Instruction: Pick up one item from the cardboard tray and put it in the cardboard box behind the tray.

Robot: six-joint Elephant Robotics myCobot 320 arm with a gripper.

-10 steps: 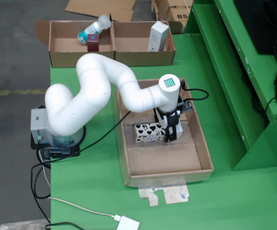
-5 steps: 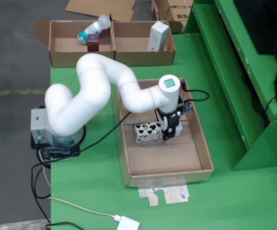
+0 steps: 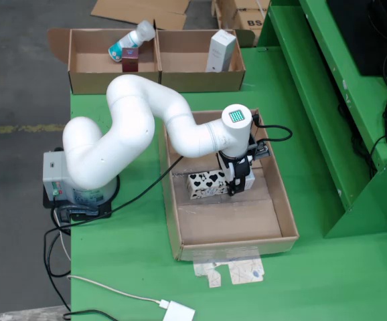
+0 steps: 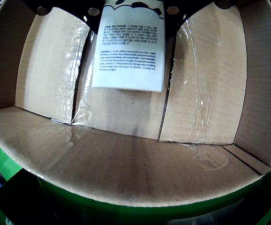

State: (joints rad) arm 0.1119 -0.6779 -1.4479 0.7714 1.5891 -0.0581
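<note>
Gripper (image 3: 235,190) at spotted box (image 3: 207,184) in cardboard tray (image 3: 173,224); seemingly clamped on it, jaws obscured.

even, bright overhead view; wrist view fisheye-warped, glare on taped cardboard tray (image 4: 126,159).

You see a matt brown corrugated cardboard tray (image 3: 284,212) with glossy clear tape strips (image 4: 197,108) on its floor. The smooth white printed paper carton (image 4: 131,51) looks matt; the white plastic robot arm (image 3: 133,127) shines.
</note>
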